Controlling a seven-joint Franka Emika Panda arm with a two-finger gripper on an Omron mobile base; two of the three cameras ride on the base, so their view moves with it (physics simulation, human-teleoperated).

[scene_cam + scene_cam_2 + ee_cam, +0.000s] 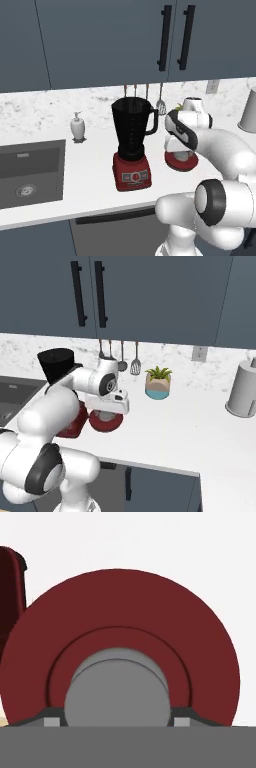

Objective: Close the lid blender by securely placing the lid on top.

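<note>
The gripper hangs directly over the lid, which lies flat on the counter right beneath it, with one fingertip on each side of the grey knob; whether they already pinch it I cannot tell. The likely risk is a shallow grip on the round knob letting the lid slip or tilt. The blender stands close beside the gripper, jar mouth well above it, so a low carry could knock the jar.

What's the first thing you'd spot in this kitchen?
The tall black blender on its red base stands open-topped mid-counter, right of the sink. Just to its right, the white arm reaches down over the red lid lying flat on the counter, the claw straddling its grey knob.
</note>
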